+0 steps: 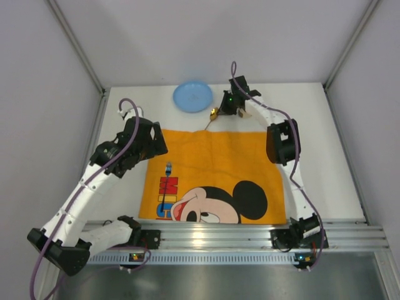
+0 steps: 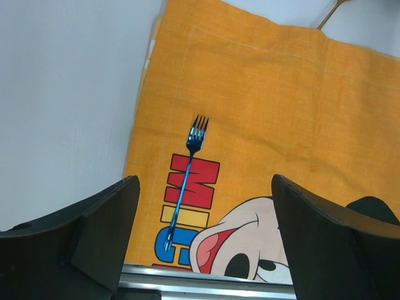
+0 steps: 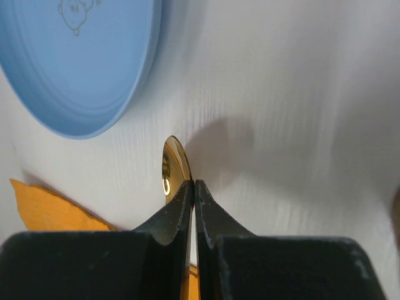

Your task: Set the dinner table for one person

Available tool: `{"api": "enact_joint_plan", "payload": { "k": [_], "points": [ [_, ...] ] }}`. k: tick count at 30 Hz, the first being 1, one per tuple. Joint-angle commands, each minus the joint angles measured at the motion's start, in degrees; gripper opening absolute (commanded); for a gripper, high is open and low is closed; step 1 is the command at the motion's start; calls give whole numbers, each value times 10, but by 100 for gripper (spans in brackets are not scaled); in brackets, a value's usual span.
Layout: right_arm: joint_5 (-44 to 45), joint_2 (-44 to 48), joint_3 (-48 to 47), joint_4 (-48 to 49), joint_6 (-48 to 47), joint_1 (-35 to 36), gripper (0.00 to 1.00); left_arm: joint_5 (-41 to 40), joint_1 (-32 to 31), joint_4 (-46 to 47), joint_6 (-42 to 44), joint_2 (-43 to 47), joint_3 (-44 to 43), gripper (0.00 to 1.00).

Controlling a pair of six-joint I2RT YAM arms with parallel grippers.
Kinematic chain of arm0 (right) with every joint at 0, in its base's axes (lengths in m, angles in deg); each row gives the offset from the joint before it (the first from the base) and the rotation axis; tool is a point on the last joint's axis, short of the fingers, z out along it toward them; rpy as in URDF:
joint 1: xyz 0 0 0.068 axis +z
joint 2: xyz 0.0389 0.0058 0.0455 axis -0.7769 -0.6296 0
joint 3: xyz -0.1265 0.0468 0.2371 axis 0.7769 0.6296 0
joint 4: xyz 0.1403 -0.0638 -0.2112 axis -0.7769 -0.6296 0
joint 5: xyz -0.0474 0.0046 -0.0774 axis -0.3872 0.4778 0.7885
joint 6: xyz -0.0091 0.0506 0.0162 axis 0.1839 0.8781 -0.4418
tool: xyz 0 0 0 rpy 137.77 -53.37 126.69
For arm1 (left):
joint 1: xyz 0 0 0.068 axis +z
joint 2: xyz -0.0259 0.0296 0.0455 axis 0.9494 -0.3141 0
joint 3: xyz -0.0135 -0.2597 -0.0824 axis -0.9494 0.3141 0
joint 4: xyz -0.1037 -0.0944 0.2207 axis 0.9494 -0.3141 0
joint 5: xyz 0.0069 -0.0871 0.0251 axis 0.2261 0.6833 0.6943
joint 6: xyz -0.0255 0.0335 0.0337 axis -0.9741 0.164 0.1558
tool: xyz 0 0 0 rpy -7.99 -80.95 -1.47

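Right hand (image 3: 192, 186) clamped on gold spoon (image 3: 172, 164) at the white surface's (image 1: 319, 137) 12 o'clock end.
Left hand (image 2: 205, 180) spread wide above the blue fork (image 2: 181, 194) on the orange placemat's (image 1: 212, 156) 9 o'clock side.

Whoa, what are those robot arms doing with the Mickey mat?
They are setting a place for dinner. The right tool is pinched shut on a gold spoon, just past the orange placemat's far edge, near the blue plate on the white dinner table. The left tool hangs open over the mat's left side, where a blue fork lies.
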Motion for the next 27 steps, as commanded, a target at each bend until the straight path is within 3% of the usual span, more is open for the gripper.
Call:
{"api": "enact_joint_plan", "payload": {
  "k": [1, 10, 17, 23, 27],
  "points": [
    [70, 85, -27, 6, -35, -14, 0, 11, -2, 40, 22, -8, 2, 92],
    [162, 175, -98, 6, -91, -16, 0, 28, -1, 69, 45, -18, 3, 93],
    [203, 293, -66, 11, -152, -27, 0, 64, 0, 108, 52, -40, 15, 93],
    [125, 463, 135, 10, -221, -32, 0, 88, 0, 133, 60, -56, 20, 93],
    [29, 566, 354, 8, -266, -38, 0, 110, 1, 145, 66, -62, 23, 93]
  ]
}}
